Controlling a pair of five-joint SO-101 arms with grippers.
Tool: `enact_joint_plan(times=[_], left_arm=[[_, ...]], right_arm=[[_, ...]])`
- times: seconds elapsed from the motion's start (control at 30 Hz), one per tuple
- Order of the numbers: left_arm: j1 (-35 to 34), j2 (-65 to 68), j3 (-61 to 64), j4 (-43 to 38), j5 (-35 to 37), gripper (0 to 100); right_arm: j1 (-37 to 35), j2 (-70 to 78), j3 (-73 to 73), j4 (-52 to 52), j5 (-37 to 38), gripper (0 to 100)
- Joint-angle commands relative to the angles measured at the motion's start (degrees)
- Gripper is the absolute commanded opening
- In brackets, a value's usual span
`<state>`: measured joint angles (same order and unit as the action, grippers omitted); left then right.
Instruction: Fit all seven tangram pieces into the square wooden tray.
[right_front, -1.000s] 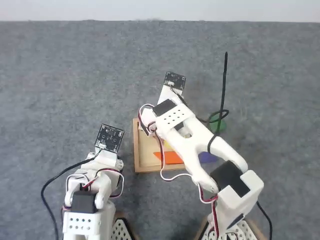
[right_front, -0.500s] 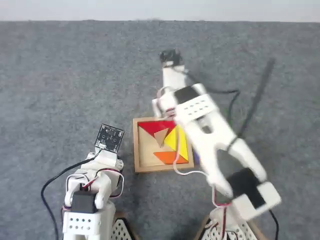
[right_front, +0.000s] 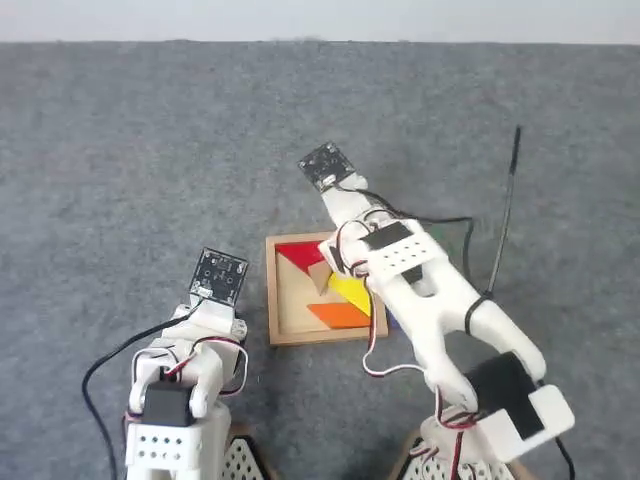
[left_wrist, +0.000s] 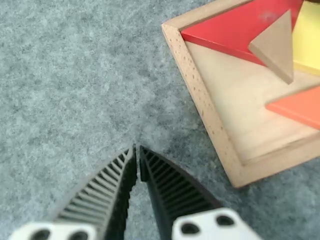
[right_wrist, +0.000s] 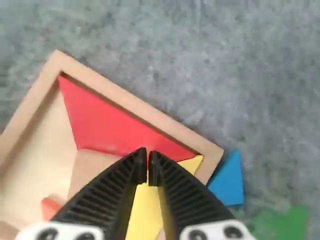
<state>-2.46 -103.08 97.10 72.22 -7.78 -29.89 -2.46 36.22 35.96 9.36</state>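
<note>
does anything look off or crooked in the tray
The tan triangle looks askew: it overlaps the edge of the red triangle and seems tilted rather than flat on the tray floor. A blue piece lies just outside the tray's corner.

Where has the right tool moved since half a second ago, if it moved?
Yes. The right tool came back toward the wooden tray's far edge, and now hangs over the red piece.

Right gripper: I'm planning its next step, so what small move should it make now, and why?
Probably keep the right gripper over the tray and move it a little left, toward the tan triangle. It hangs shut and empty over the red piece inside the tray, while the tan triangle lies askew, not yet fitted.
</note>
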Motion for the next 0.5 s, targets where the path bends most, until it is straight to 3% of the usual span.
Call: enact_joint_plan(times=[0.0,0.47], left_arm=[[-0.3,-1.4,-0.7,0.4,0.4,1],[-0.3,-1.4,-0.7,0.4,0.4,1]], right_arm=[[-0.5,-3.4,-1.8,-1.5,0.7,0.7],[-4.0,3.6,-6.7,-1.5,-1.1,0.7]])
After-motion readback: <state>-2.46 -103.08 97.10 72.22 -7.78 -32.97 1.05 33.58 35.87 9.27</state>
